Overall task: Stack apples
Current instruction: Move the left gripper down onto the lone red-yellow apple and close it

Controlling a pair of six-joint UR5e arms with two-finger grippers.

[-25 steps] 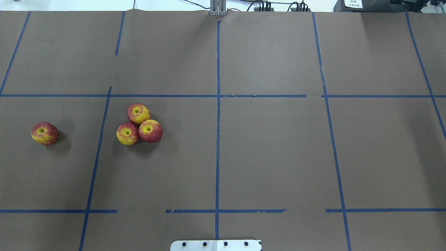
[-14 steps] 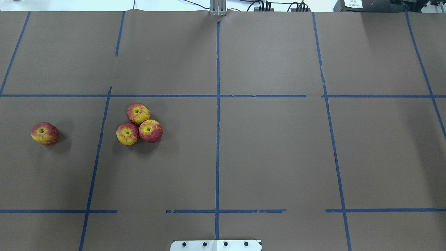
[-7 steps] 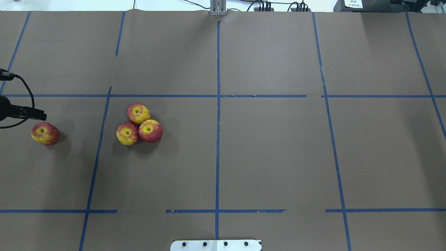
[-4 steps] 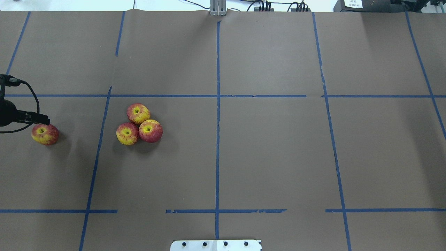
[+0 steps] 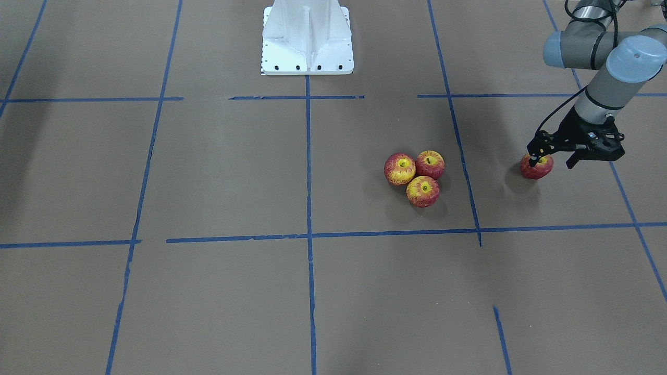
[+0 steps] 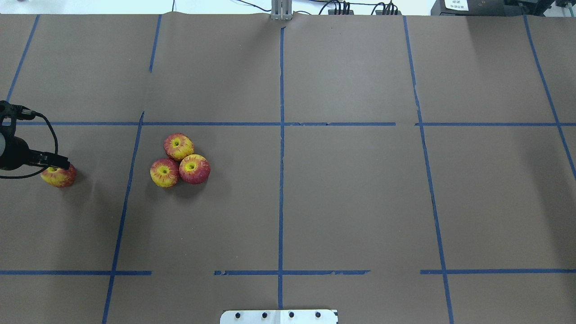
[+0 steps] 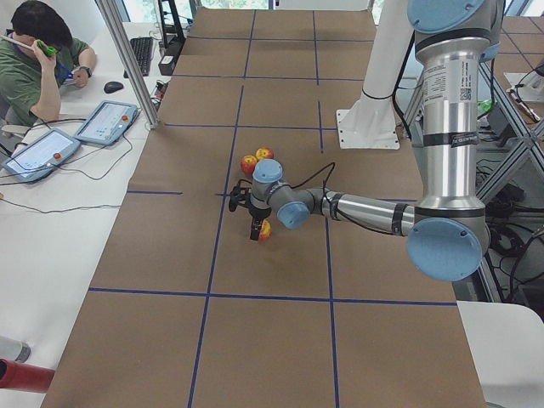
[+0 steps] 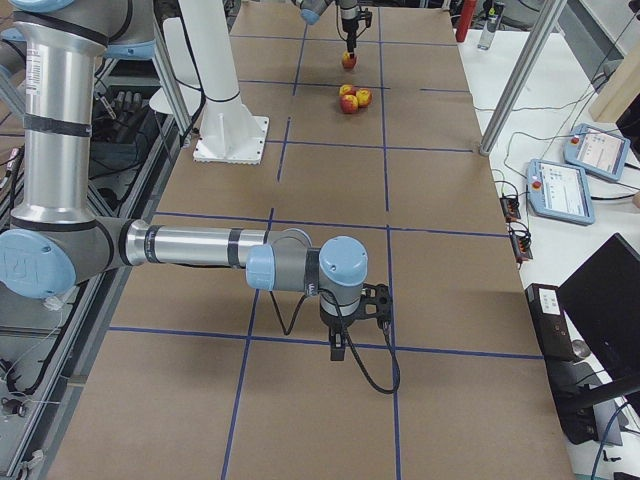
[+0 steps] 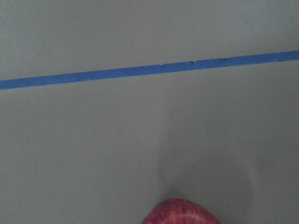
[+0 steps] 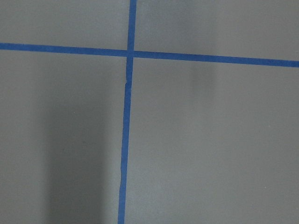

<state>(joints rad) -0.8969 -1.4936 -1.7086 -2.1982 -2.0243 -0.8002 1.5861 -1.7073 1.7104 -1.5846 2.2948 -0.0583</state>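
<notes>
Three apples (image 6: 178, 146) (image 6: 164, 173) (image 6: 194, 168) sit touching in a cluster on the brown table, also in the front view (image 5: 399, 169) (image 5: 430, 164) (image 5: 422, 191). A fourth apple (image 6: 58, 176) (image 5: 536, 167) lies alone at the table's left end. My left gripper (image 5: 551, 162) (image 6: 40, 159) is open and hangs low over this lone apple, one fingertip (image 5: 531, 160) right above it. The apple's top edge shows in the left wrist view (image 9: 180, 212). My right gripper (image 8: 350, 340) shows only in the exterior right view, low over bare table; I cannot tell its state.
Blue tape lines divide the table into squares. The white robot base (image 5: 307, 36) stands at the near middle edge. An operator (image 7: 34, 51) and tablets (image 7: 102, 123) are at a side desk beyond the table.
My left gripper came in from the left edge and moved toward the lone apple, and now partly covers it. The apples have not moved.
</notes>
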